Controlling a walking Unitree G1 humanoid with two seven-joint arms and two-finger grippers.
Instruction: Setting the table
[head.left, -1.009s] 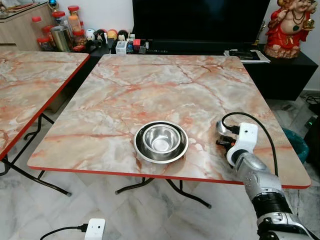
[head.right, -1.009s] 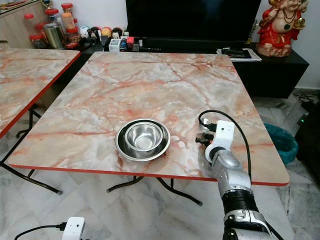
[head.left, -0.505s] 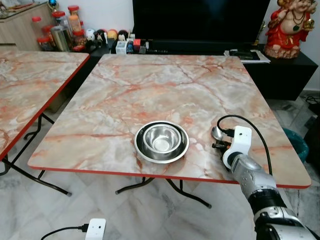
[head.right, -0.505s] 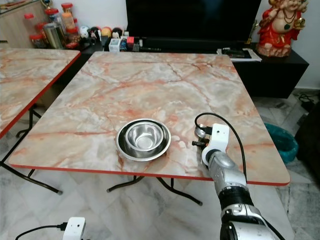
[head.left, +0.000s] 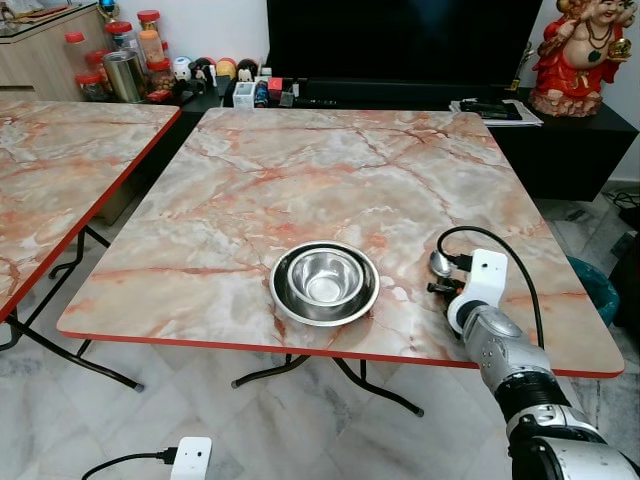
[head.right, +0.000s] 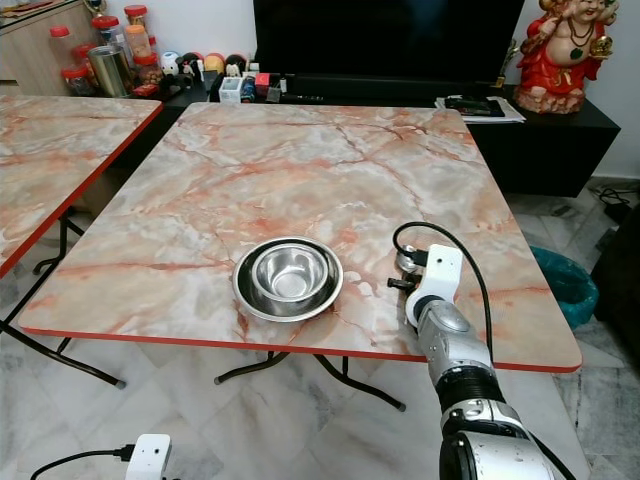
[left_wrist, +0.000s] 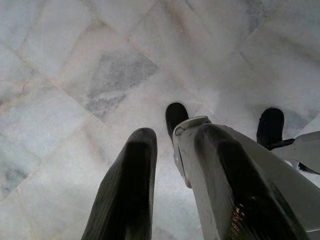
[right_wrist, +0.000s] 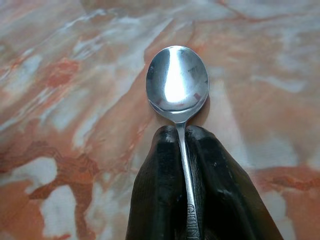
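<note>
Eye view: right gripper w/ spoon low over table, just right of bowl.

Right wrist: fingers closed on spoon's neck. Light, stiff, slick steel; hold nr the neck.

Left gripper idle, fingers apart, empty.

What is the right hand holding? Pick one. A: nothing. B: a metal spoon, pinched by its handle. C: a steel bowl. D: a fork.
B: in the right wrist view the right hand is shut on the handle of the metal spoon, its bowl sticking out over the marble-patterned table.
</note>
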